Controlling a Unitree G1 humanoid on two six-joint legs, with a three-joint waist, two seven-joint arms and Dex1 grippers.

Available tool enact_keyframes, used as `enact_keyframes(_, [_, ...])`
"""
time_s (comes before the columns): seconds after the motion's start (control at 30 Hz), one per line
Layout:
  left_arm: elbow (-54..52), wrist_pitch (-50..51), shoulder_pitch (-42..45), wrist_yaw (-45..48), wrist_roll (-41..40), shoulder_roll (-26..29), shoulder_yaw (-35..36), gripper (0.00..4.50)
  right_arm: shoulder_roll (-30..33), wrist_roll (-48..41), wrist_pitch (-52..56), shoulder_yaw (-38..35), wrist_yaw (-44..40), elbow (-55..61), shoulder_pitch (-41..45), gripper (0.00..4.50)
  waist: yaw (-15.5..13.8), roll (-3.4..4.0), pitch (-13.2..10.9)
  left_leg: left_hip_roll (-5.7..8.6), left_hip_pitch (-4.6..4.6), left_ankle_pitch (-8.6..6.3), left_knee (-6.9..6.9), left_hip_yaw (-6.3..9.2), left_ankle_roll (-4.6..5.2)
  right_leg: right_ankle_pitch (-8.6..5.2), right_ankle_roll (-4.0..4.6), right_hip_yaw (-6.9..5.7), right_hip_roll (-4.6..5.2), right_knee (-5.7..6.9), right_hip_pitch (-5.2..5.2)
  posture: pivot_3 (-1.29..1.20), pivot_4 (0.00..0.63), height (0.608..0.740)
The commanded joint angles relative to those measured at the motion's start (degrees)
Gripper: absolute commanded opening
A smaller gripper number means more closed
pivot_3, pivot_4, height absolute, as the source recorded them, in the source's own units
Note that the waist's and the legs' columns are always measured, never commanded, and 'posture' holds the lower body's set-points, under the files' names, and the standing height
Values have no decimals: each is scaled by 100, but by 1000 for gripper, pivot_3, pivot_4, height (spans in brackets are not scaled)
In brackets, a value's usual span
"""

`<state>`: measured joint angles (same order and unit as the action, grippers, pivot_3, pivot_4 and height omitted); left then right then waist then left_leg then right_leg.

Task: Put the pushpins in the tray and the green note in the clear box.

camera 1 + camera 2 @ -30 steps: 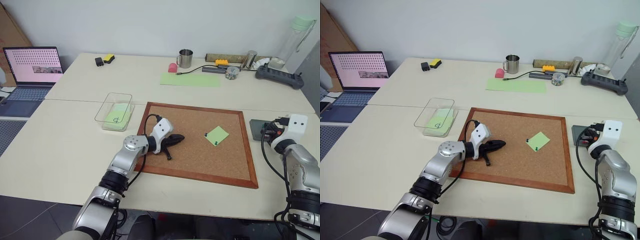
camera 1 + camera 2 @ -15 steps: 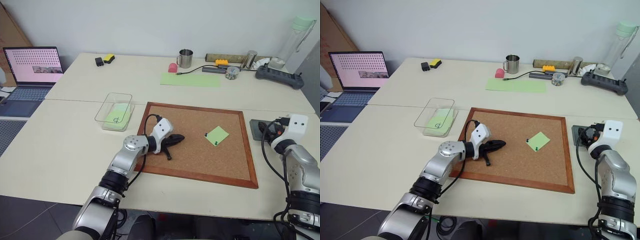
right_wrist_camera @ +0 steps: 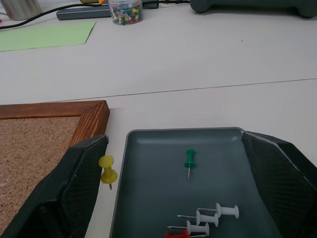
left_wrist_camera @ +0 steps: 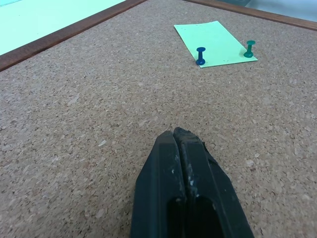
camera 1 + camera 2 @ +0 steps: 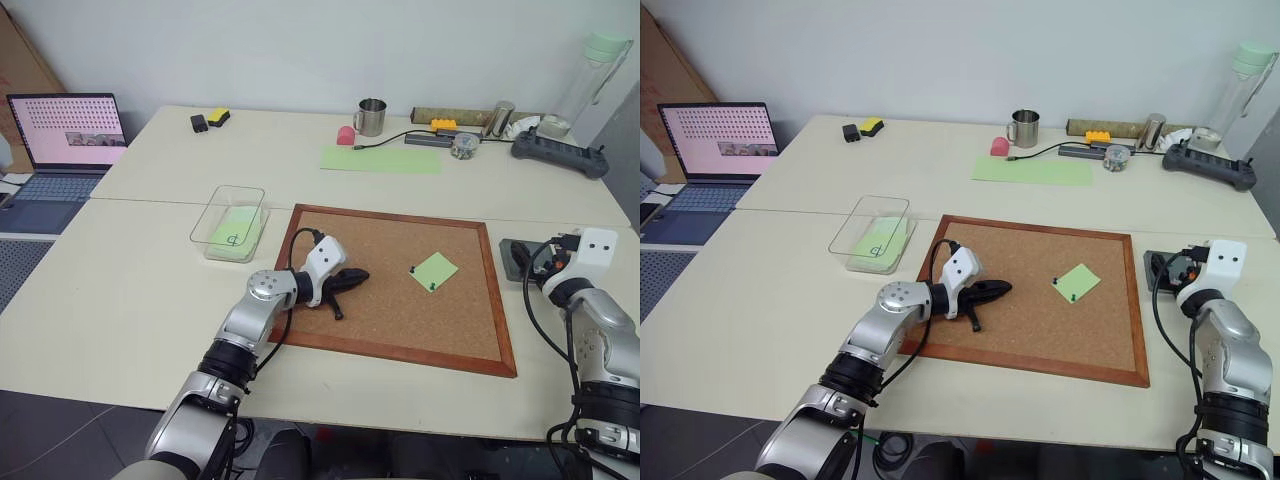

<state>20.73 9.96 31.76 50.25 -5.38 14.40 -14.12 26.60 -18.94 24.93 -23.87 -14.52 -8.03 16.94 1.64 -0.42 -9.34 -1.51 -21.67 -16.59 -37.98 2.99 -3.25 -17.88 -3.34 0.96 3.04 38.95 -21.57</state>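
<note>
The right gripper point(image 3: 173, 198) is spread wide over the tray point(image 3: 148, 198), where pushpins point(image 3: 208, 218) lie. The left gripper point(image 4: 187, 163) is pressed shut on the corkboard point(image 4: 74, 124). Farther off, the green note point(image 4: 213, 42) is pinned there; the clear box point(image 5: 228, 222) waits to the left of the board.

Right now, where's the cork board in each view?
Left eye: cork board at centre.
Right eye: same, centre.
Left wrist: cork under the shut left gripper.
Right wrist: frame corner beside the tray.
Shared landmark: its wooden frame.
</note>
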Motion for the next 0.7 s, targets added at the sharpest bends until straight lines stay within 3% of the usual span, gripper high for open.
enact_keyframes(0.03, [114, 153, -111, -4, 107, 67, -70, 0, 115, 72, -242, -62, 37, -58, 142, 4491, 0, 0, 0, 0, 0, 0, 0, 0, 0, 0, 0, 0, 0, 0, 0, 0, 150, 740])
enact_keyframes(0.47, [-20, 212, -192, -32, 109, 99, -62, 0, 112, 136, -528, 23, -99, -156, 210, 4491, 1, 0, 0, 0, 0, 0, 0, 0, 0, 0, 0, 0, 0, 0, 0, 0, 150, 740])
enact_keyframes(0.7, [-49, 236, -215, -41, 96, 99, -69, 0, 222, -560, -36, 714, -1554, 1352, -349, 4491, 5, 0, 0, -2, 1, 0, 3, 2, 0, 0, 0, -1, -2, -1, -1, 0, 150, 740])
